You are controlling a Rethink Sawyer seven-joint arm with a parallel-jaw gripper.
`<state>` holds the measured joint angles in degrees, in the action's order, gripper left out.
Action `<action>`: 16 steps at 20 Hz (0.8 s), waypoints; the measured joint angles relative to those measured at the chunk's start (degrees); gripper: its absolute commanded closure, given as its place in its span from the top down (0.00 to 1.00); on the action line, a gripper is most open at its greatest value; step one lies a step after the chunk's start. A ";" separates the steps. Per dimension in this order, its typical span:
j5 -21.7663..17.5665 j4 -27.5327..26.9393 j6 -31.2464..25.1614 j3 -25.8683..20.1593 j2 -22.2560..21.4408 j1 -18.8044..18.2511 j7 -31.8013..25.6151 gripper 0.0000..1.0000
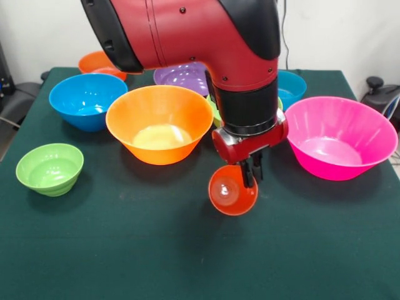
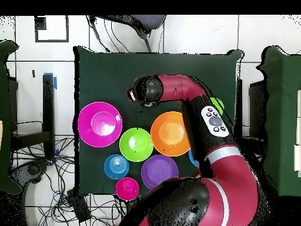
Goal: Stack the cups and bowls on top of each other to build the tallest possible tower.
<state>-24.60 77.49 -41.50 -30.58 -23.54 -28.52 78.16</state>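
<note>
My gripper (image 1: 251,170) (image 2: 136,95) is shut on the rim of the orange-red cup (image 1: 232,190). The cup hangs tilted, mouth toward the front view's camera, low over the green cloth. It is between the large orange bowl (image 1: 159,128) (image 2: 170,133) and the large pink bowl (image 1: 340,134) (image 2: 100,123). The bowls stand singly on the cloth. They include a medium blue one (image 1: 86,100), a purple one (image 1: 181,76) (image 2: 159,172), a medium green one (image 2: 136,144) and a small green one (image 1: 50,167) (image 2: 217,105). Overhead, the arm hides the cup.
A small orange bowl (image 1: 97,62) sits at the back left of the front view. A small blue bowl (image 1: 292,87) (image 2: 116,166) and a small magenta bowl (image 2: 127,188) lie near the table's robot side. An office chair (image 2: 132,23) stands beyond the table's far edge.
</note>
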 measured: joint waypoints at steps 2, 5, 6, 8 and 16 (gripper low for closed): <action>-0.04 0.61 1.63 -0.12 -0.08 0.00 0.00 0.00; -0.17 2.33 5.19 -0.37 -0.69 0.05 0.00 0.00; -0.19 2.77 6.02 -0.45 -0.94 0.07 0.00 0.00; -0.20 3.28 7.00 -0.56 -1.23 0.07 0.00 0.00; -0.21 7.32 14.81 -1.51 -3.44 0.07 0.00 0.00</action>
<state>-24.82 84.80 -26.68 -32.09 -26.98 -28.45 78.16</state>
